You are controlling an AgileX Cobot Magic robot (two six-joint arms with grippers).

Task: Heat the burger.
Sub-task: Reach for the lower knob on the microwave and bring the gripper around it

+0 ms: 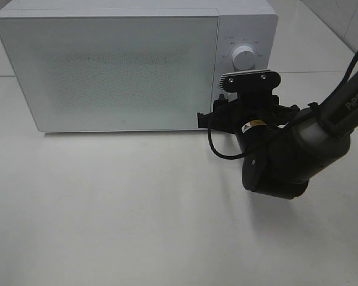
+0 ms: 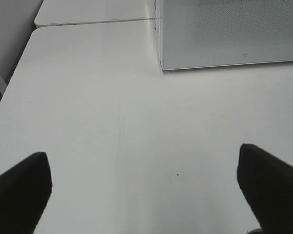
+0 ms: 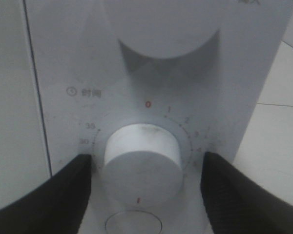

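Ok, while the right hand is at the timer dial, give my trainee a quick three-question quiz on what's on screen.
1. True or false: the microwave door is shut.
2. What do the fingers of the right hand stand on either side of? A) the lower timer knob B) the door edge C) the upper knob
3. Fill in: the left hand hovers wide open over the bare white ____.

Key: 1 true; 2 A; 3 table.
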